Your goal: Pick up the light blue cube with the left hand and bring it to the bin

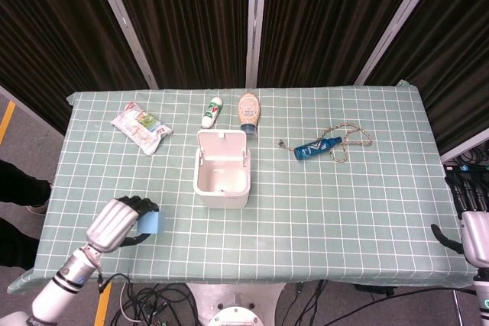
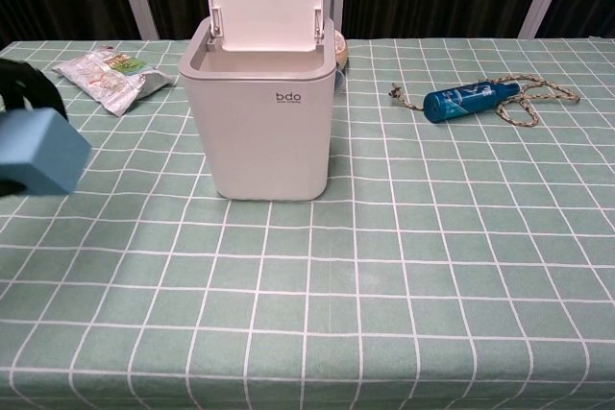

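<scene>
The left hand (image 1: 114,223) is gripping the light blue cube (image 1: 150,223), its dark fingers (image 1: 140,204) wrapping over the top, and is holding it above the near left part of the bench (image 1: 344,204), clear of the checked cloth in the chest view. The right hand (image 1: 474,230) is hanging beyond the bench's right edge; it is open. Farther in, the white bin (image 1: 222,169) is standing with its lid raised. Beyond it, a snack packet (image 1: 140,127), a small white bottle (image 1: 212,112), a sauce bottle (image 1: 248,111) and a blue bottle (image 1: 317,147) with a cord (image 1: 350,140) are lying.
</scene>
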